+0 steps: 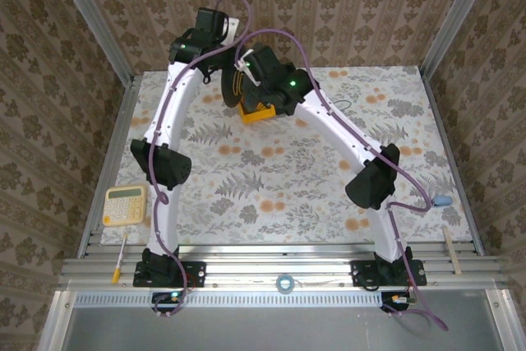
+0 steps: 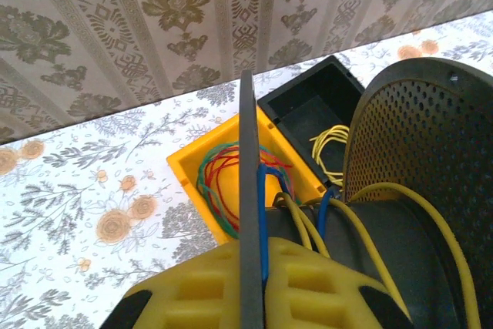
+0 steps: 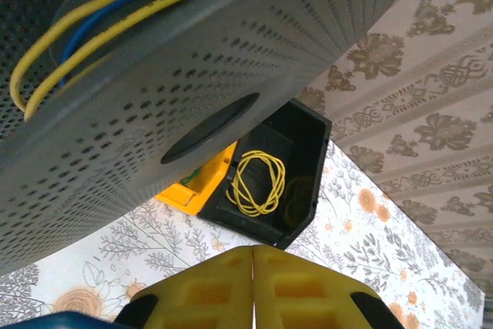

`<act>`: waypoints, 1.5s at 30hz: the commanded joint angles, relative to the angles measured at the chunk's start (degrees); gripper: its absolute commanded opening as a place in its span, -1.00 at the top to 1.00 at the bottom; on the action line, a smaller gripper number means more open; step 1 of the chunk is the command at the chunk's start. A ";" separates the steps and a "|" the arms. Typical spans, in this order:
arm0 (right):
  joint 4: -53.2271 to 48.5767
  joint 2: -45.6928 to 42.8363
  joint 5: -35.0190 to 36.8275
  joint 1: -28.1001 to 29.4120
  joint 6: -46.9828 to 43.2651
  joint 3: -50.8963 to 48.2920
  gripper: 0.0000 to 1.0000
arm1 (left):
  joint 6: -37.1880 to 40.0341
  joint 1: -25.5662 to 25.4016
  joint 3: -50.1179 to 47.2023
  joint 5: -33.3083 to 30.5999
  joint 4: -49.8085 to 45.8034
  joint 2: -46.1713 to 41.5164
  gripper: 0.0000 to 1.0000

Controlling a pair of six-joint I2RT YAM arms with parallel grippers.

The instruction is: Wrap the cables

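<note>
Floral cloth covers the table (image 1: 271,187). At the middle of its far edge the spool (image 2: 416,129) is held up near a yellow bin (image 2: 192,156). The blue cable (image 2: 262,206) and yellow cable (image 2: 370,213) loop loosely round the spool's core. The left gripper (image 2: 253,260) pinches a flange edge. The right gripper (image 3: 253,267) has its fingers closed on the blue cable. The cables look light, limp and springy, apt to slip, so they are best pinched close to the core.

Arms: two, left arm (image 1: 168,117) and right arm (image 1: 345,129)
Bins: two, yellow bin (image 2: 191,189) and black bin (image 3: 312,159)
Reel (image 3: 293,44): one
Cable colours on it: two, yellow cable (image 2: 456,248) and blue cable (image 2: 263,213)
Calculator (image 1: 125,204): one
</note>
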 commanded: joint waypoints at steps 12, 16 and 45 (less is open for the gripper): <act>2.94 1.52 -0.10 -1.26 -1.39 12.71 1.00 | 7.83 -2.22 1.34 -3.51 -7.82 2.38 1.00; 2.91 1.21 -1.20 -3.36 -1.18 12.47 0.93 | 9.58 -2.74 1.25 -3.11 -8.62 1.66 1.00; 26.00 -19.78 -38.10 -22.00 5.45 -33.92 0.10 | 13.41 4.49 2.19 11.41 -12.71 -12.40 1.00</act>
